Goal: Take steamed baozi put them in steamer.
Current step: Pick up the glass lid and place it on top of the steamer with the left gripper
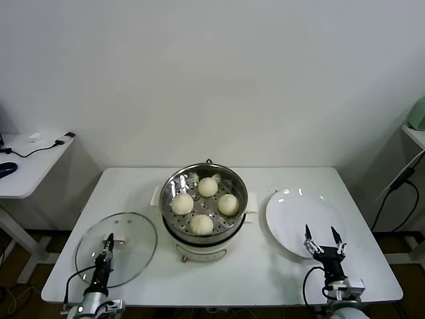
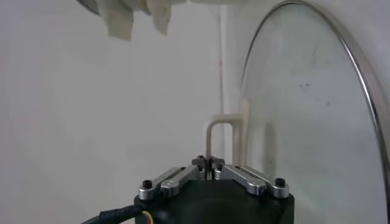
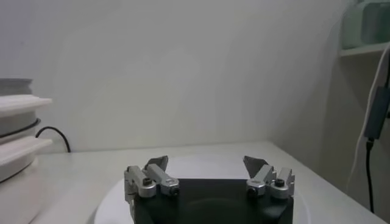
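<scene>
Several cream-white baozi point(image 1: 205, 205) sit on the perforated tray inside the shiny steel steamer point(image 1: 171, 186) on its cream base at the table's middle. My left gripper point(image 1: 109, 240) is closing at the front left, on the handle of the glass lid point(image 1: 133, 252). In the left wrist view the shut gripper point(image 2: 208, 162) is at the lid's handle. My right gripper point(image 1: 322, 233) is open and empty at the front right, over the near edge of the white plate point(image 1: 295, 212). In the right wrist view this gripper point(image 3: 206, 162) hangs over the plate point(image 3: 201, 159), with the steamer's base point(image 3: 15, 146) at the side.
The white table point(image 1: 265, 279) ends close behind both grippers at its front edge. A side desk point(image 1: 30, 163) with cables stands at the far left. A shelf point(image 1: 415, 133) and hanging cables are at the far right.
</scene>
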Robot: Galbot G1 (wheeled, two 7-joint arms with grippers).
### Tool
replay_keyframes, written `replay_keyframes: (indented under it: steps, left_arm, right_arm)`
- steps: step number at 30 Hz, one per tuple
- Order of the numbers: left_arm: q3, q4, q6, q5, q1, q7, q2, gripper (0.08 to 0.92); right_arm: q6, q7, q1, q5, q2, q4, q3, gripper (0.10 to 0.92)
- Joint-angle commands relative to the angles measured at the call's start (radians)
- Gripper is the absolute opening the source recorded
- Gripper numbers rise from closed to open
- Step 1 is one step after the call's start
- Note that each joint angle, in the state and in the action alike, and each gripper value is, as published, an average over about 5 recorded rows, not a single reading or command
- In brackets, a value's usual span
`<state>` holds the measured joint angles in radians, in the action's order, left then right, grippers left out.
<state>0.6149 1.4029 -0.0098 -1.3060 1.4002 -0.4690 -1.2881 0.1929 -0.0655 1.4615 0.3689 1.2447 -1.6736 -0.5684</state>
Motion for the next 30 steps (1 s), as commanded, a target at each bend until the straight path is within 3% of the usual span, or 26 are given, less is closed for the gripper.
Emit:
replay_keyframes:
  steps: [1, 7, 12, 17, 23, 30]
  left_arm:
    - [0.011, 0.09, 0.001, 0.041, 0.02, 0.024, 0.007, 0.128]
    - [0.07, 0.327, 0.033, 0.179, 0.093, 0.139, 0.083, 0.128]
    - [0.125, 0.545, 0.133, 0.331, 0.136, 0.325, 0.191, 0.128]
    - [0.112, 0.709, 0.281, 0.387, 0.095, 0.502, 0.252, 0.128]
    - [-0.072, 0.813, 0.439, 0.274, -0.02, 0.634, 0.235, 0.128]
    - [-0.427, 0.803, 0.583, -0.019, -0.193, 0.739, 0.091, 0.128]
  right_arm:
    - [-0.005, 0.0, -0.002, 0.0, -0.002, -0.01, -0.004, 0.823]
    - [-0.047, -0.024, -0.004, -0.025, -0.015, -0.026, -0.008, 0.823]
    - [-0.067, -0.035, -0.005, -0.044, -0.025, -0.023, -0.009, 0.823]
    - [-0.068, -0.036, -0.004, -0.05, -0.024, -0.019, -0.01, 0.823]
    - [-0.051, -0.03, -0.004, -0.06, -0.023, -0.012, -0.008, 0.823]
    - [-0.011, -0.019, 0.001, -0.068, -0.021, 0.006, 0.004, 0.823]
